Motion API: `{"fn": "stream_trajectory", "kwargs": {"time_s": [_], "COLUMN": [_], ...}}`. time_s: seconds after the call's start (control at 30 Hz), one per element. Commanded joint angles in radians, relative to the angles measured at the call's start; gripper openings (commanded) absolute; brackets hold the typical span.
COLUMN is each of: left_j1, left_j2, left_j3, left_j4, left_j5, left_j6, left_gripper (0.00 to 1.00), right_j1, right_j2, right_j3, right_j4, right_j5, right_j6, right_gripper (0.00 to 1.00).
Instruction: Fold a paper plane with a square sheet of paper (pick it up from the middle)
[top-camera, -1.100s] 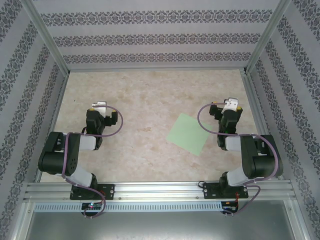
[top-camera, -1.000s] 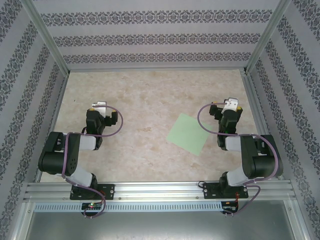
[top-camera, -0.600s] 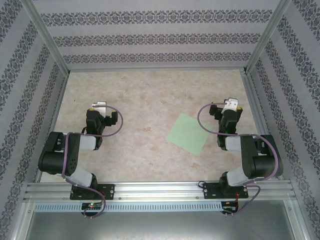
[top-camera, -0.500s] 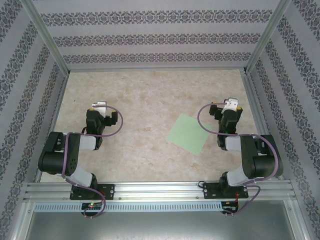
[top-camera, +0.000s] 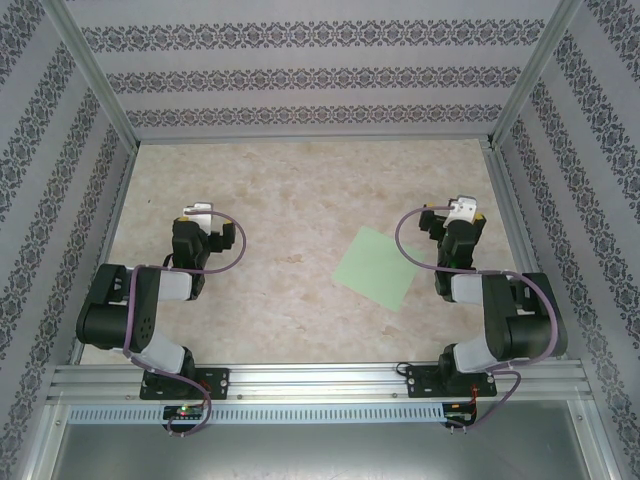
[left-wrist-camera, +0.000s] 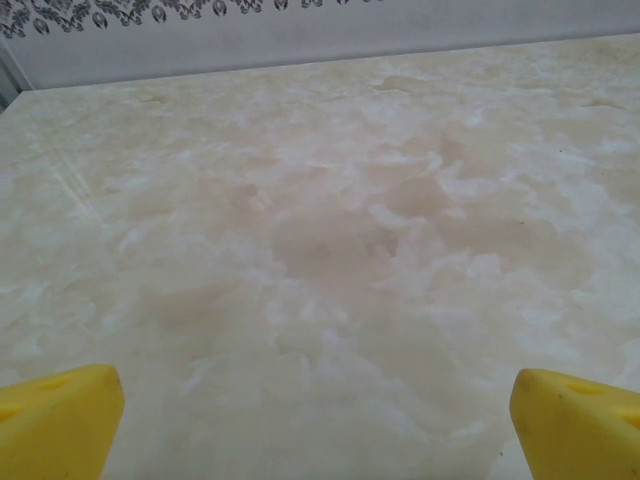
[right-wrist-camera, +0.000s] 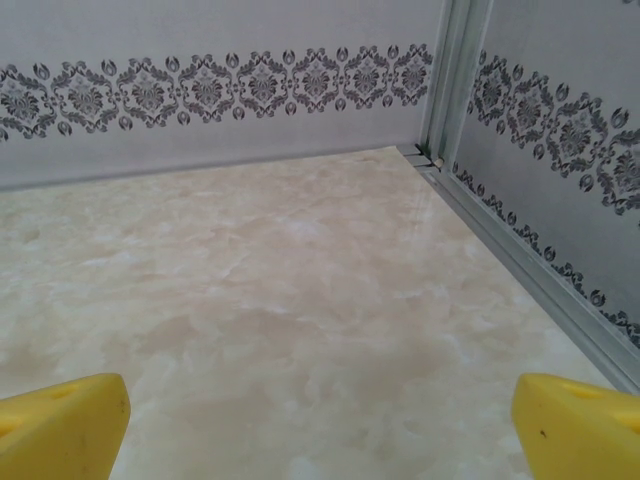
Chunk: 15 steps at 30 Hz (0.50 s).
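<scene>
Marbled table (top-camera: 300, 180), patterned walls. Top view: square sheet of paper (top-camera: 375, 267) lay flat and unfolded, just beside the right arm (top-camera: 505, 315); every fold left to do. Left wrist: left gripper (left-wrist-camera: 320, 440) spread wide, empty. Right wrist: right gripper (right-wrist-camera: 320, 440) wide, empty.

I found the sheet (top-camera: 376, 267) lying flat on the table (top-camera: 300, 190), right of centre and closer to the near edge than to the back wall (top-camera: 300, 80). The right gripper (top-camera: 463, 208) sat to the sheet's right and a little further back, near it but not over it. The left gripper (top-camera: 197, 212) was well apart from the sheet, over the table's left side. Both arm bases stood on the rail (top-camera: 320, 380) along the near edge, with the sheet between the two arms and nearer the right one.
</scene>
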Motion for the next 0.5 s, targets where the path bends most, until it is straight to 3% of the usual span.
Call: {"fn": "stream_trajectory", "kwargs": {"time_s": [0.0,0.1,0.23,0.47], "left_j1": [0.001,0.001,-0.001,-0.001], "left_j2": [-0.112,-0.202,-0.287,-0.364], "left_j3": [0.045,0.125,0.215,0.370], "left_j4": [-0.118,-0.357,-0.578,-0.908], "left_j5": [-0.053,-0.095,-0.100,0.050], "left_j6": [-0.025,-0.076,-0.196,-0.302], "left_gripper": [1.00,1.00,1.00,1.00], "right_j1": [0.039,0.057,0.059,0.070], "right_j2": [-0.123,-0.276,-0.411,-0.456], "right_j3": [-0.016,0.047,0.195,0.344], "right_j4": [-0.050,-0.318,-0.768,-1.181], "right_j5": [0.090,0.167,0.165,-0.043], "right_j6": [-0.021,0.047,0.234,0.473], "right_gripper": [0.98,0.98,0.98,0.98]}}
